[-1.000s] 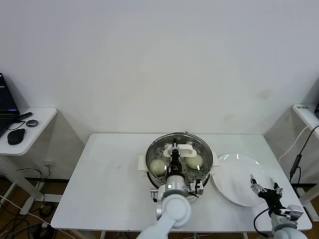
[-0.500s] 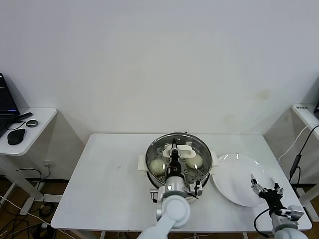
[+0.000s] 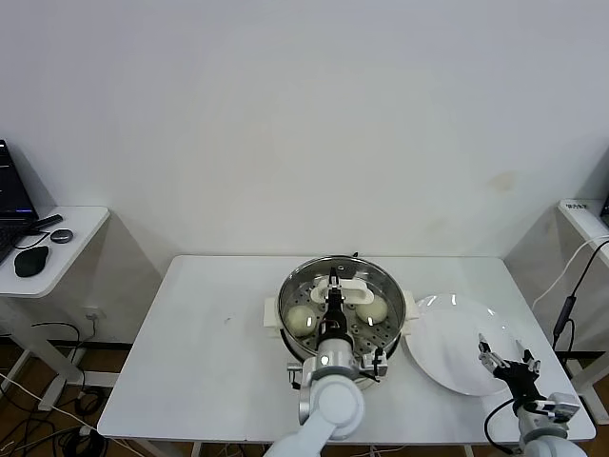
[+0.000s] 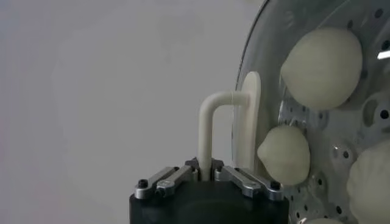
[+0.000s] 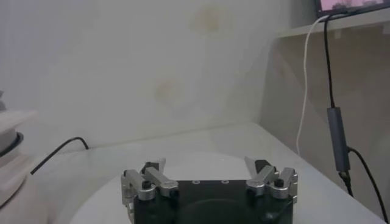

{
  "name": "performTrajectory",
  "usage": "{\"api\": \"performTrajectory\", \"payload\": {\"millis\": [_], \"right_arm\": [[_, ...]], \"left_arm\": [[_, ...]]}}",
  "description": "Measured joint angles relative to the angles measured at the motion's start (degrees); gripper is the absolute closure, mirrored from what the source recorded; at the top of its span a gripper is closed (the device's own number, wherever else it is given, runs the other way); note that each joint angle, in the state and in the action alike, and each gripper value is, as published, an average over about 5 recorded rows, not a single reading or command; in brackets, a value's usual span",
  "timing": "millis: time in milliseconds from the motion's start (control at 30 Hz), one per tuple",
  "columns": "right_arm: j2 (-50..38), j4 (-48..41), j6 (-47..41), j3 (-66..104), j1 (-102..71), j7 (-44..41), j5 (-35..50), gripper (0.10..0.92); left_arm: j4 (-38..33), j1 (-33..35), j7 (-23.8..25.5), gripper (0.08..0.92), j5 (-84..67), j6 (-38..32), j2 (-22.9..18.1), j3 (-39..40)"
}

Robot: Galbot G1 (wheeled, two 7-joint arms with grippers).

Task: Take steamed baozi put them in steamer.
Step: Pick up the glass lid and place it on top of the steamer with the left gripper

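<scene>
Steamer: the steel steamer (image 3: 343,319) is seen at the middle of the white table (image 3: 209,352), its white side handles turned toward either end of the table.
Baozi: pale baozi (image 3: 301,319) are seen resting on the perforated tray inside the steamer; two are clear in the head view, one on each side of the lid handle, and parts of four are shown in the left wrist view (image 4: 322,59).
Glass lid: a round glass lid (image 4: 268,79) is held over the steamer, the buns being visible through it.
Left gripper: the left gripper (image 3: 334,282) is positioned above the steamer's centre, its jaws clenched on the lid handle (image 4: 220,131), a white loop.
Right gripper: the right gripper (image 3: 507,358) is parked over the near edge of the white plate (image 3: 447,338), beside the steamer on the robot's right, with its jaws spread wide and nothing between them.
</scene>
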Motion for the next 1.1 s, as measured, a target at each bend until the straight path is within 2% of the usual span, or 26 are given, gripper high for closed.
{"api": "performTrajectory", "payload": {"millis": [333, 733, 967, 1100], "right_arm": [[0.1, -0.1, 0.0, 0.0, 0.0, 0.0, 0.0, 0.203], [0.2, -0.1, -0.1, -0.5, 0.3, 0.0, -0.5, 0.203], [-0.1, 0.7, -0.7, -0.6, -0.3, -0.3, -0.6, 0.203], [-0.4, 1.8, -0.5, -1.0, -1.2, -0.8, -0.5, 0.203]], "left_arm": [[-0.7, 0.5, 0.8, 0.815, -0.1, -0.6, 0.9, 0.7], [-8.0, 3.5, 2.2, 0.491, -3.3, -1.8, 3.6, 2.1], [-16.4, 7.2, 4.0, 0.282, -5.3, -1.5, 5.8, 1.1], [-22.6, 10.2, 4.2, 0.196, -7.1, -1.8, 7.1, -0.7]]}}
